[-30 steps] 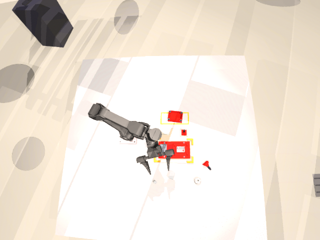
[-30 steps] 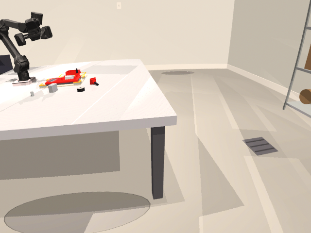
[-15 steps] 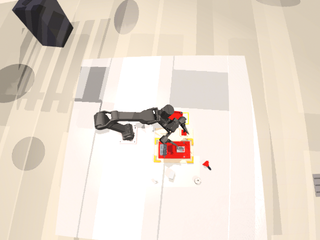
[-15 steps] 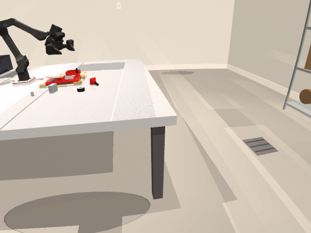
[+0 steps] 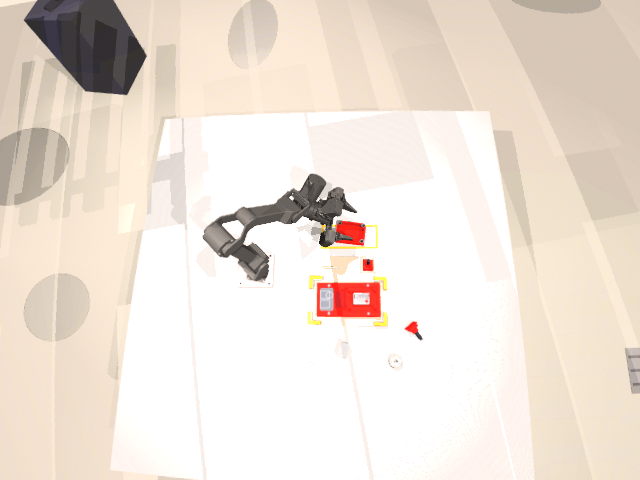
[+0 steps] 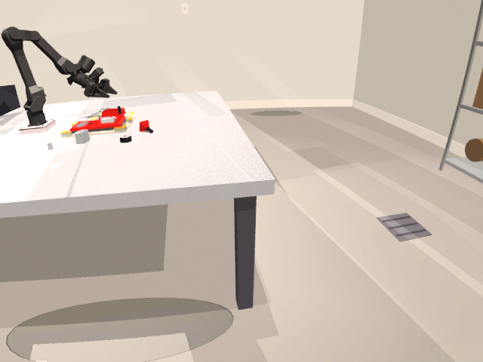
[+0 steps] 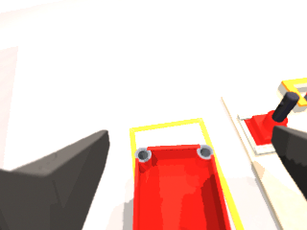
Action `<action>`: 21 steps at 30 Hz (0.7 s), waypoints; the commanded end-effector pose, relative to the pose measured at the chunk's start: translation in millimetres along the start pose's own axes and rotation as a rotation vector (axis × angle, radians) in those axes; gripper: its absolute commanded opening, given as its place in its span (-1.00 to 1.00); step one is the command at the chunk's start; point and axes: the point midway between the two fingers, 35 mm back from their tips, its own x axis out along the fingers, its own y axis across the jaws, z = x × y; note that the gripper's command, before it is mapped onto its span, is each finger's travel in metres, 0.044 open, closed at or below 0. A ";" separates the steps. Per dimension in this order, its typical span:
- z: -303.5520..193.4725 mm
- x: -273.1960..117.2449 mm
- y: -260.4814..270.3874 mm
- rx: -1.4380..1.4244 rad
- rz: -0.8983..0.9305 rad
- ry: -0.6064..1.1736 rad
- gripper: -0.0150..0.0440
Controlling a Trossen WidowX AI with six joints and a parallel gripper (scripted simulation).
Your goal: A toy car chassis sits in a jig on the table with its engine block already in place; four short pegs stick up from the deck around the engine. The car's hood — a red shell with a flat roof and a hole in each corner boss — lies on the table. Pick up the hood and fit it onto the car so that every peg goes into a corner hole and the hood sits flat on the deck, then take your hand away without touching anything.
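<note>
The red hood (image 5: 356,228) (image 6: 112,112) (image 7: 177,192) lies on the table inside a yellow outline (image 5: 376,236) (image 7: 168,125). Two grey-ringed corner bosses show at its far end in the wrist view. My gripper (image 5: 353,224) (image 6: 112,94) (image 7: 189,135) is wide open and empty, above the hood, with one finger to each side of it in the wrist view. The red chassis (image 5: 338,304) (image 6: 84,126) sits in the jig with yellow corners (image 5: 383,320). The light engine block (image 5: 361,298) (image 6: 108,119) is on its deck, with small pegs around it.
A small red piece with a black post (image 5: 367,264) (image 7: 285,107) stands between hood and chassis. A red piece with a black handle (image 5: 412,327) (image 6: 144,125), a round part (image 5: 395,360) (image 6: 124,138) and a grey block (image 5: 344,349) (image 6: 81,136) lie beyond the jig.
</note>
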 end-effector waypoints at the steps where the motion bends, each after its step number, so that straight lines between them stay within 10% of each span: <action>1: -10.9 -4.8 9.5 -0.020 0.034 0.011 1.00; 21: -22.4 3.1 9.1 -0.017 0.035 0.009 1.00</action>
